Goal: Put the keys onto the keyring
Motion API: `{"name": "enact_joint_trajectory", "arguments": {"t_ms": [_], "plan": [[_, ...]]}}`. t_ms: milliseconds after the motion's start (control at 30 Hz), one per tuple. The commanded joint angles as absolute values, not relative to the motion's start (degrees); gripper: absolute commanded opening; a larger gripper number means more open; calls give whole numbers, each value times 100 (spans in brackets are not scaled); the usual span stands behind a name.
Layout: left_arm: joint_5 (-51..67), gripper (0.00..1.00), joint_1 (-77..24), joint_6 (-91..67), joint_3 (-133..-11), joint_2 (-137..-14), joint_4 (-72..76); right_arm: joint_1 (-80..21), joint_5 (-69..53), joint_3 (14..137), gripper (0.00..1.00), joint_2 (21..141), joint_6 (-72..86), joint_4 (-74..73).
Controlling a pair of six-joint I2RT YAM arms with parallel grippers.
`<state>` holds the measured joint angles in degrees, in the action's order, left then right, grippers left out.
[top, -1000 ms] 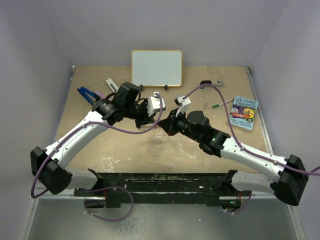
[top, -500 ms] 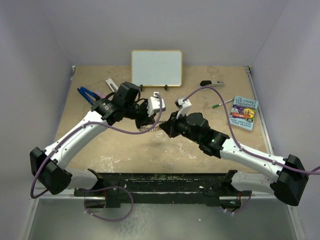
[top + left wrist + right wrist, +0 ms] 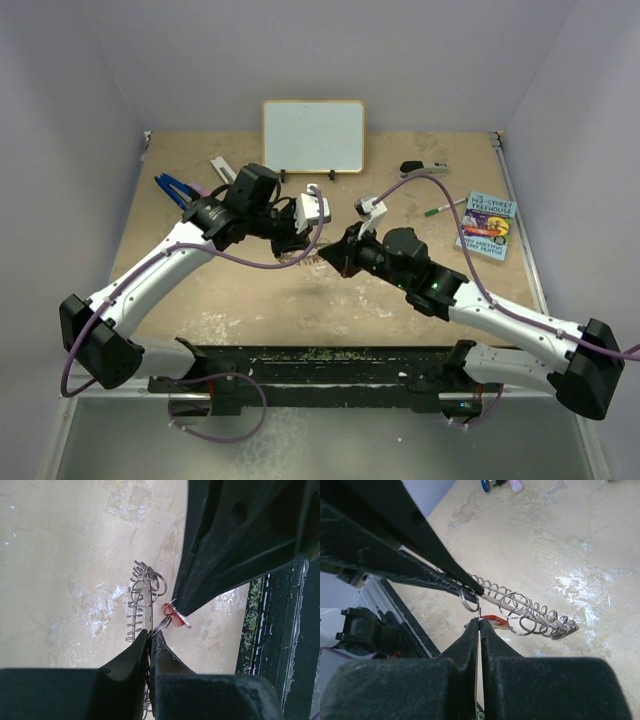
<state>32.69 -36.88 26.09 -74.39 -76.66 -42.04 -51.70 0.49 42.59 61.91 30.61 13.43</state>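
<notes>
The counter [image 3: 250,300] is a tan board, scuffed with white patches through its middle and toward its near edge. At the middle of the far edge a whiteboard [image 3: 313,136] stands upright. Toward the far left corner lie a blue-handled implement [image 3: 172,188] (pliers or scissors, hard to tell), a pink item [image 3: 203,188] just beside it, and a pale flat strip [image 3: 221,168]. Near the far right corner lies a dark-and-white object [image 3: 424,167]. A green-tipped pen [image 3: 433,211] and a paperback book [image 3: 487,226] lie by the right edge.
</notes>
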Motion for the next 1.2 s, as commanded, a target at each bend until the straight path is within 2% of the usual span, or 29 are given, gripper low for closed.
{"name": "enact_joint_trajectory", "arguments": {"t_ms": [0, 333, 1167], "plan": [[3089, 3, -3698, 2510, -7690, -7497, -3903, -5172, -10, 4122, 0, 5706, 3003, 1350], [2977, 3, -3695, 2352, -7651, -7527, -3797, -5207, -201, 4257, 0, 5919, 3033, 1478], [2979, 3, -3699, 2258, -7524, -7543, -3741, -5282, 236, 4649, 0, 6299, 3031, 1840]]}}
